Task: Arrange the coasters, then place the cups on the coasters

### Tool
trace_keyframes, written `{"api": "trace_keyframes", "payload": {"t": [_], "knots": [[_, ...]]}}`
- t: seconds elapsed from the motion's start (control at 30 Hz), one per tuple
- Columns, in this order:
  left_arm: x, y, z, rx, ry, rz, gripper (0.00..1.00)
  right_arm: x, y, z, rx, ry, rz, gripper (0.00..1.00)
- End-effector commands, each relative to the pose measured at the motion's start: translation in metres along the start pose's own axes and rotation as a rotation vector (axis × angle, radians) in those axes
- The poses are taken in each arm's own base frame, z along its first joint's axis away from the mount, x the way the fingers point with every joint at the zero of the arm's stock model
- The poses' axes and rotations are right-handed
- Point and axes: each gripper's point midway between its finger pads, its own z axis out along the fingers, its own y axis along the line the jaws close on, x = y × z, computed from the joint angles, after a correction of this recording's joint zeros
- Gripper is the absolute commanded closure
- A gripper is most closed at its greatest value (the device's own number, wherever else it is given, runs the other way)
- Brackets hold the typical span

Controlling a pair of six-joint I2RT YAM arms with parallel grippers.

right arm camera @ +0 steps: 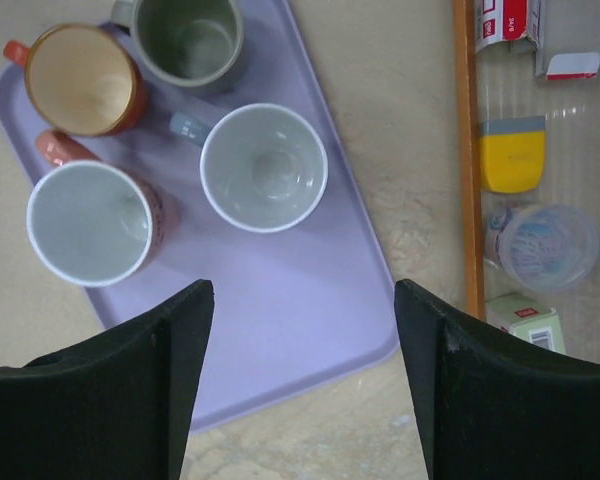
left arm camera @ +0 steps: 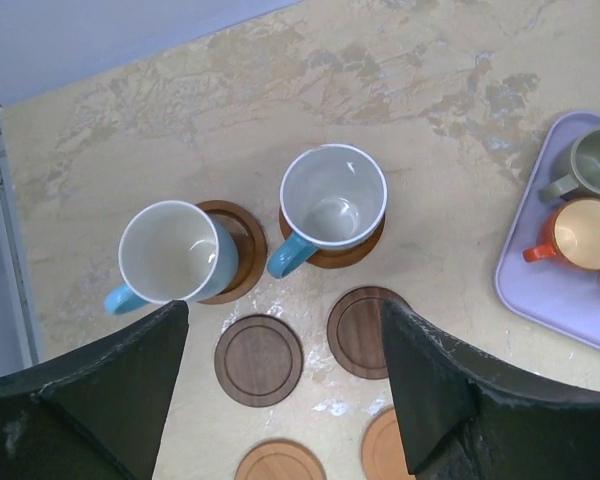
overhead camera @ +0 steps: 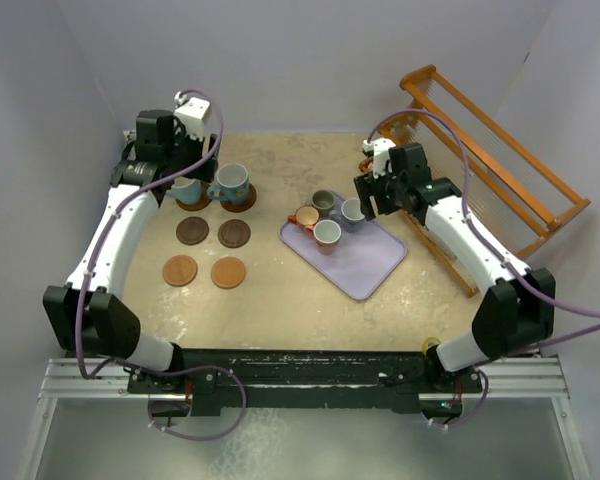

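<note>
Two light blue cups (left arm camera: 170,252) (left arm camera: 333,195) stand on coasters (left arm camera: 242,240) at the far left. In front of them lie two bare dark coasters (left arm camera: 259,360) (left arm camera: 365,332) and two orange-brown ones (left arm camera: 280,462) (overhead camera: 228,272). My left gripper (left arm camera: 283,312) hangs open above them, holding nothing. On the lavender tray (right arm camera: 310,300) stand the orange cup (right arm camera: 80,80), grey-olive cup (right arm camera: 187,38), grey-blue cup (right arm camera: 264,167) and pinkish-red cup (right arm camera: 88,223). Over the tray, just short of the grey-blue cup, my right gripper (right arm camera: 302,290) is open and empty.
A wooden rack (overhead camera: 500,160) stands at the far right beside the tray. Along its rail (right arm camera: 467,150) lie a yellow block (right arm camera: 512,155), a clear plastic tub (right arm camera: 540,245) and small boxes (right arm camera: 525,318).
</note>
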Motion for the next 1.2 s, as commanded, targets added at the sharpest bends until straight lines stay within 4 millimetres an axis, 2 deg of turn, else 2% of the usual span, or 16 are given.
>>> {"api": "trace_keyframes", "payload": {"t": [0.0,0.2,0.47,0.87,1.17], "knots": [[-0.025,0.005,-0.019,-0.019,-0.148,0.08,0.25,-0.025,-0.009,0.011,0.05,-0.028,0.108,0.29],[-0.022,0.002,-0.03,-0.016,-0.17,0.091,0.24,-0.015,-0.018,0.039,0.116,0.048,0.17,0.45],[-0.023,-0.01,-0.036,0.031,-0.19,0.08,0.23,0.003,-0.016,0.068,0.12,0.131,0.21,0.54],[-0.024,-0.018,-0.033,0.051,-0.197,0.079,0.22,0.02,-0.007,0.089,0.091,0.203,0.25,0.66],[-0.021,-0.021,-0.031,0.055,-0.189,0.084,0.22,0.021,-0.007,0.095,0.086,0.217,0.252,0.74]]}}
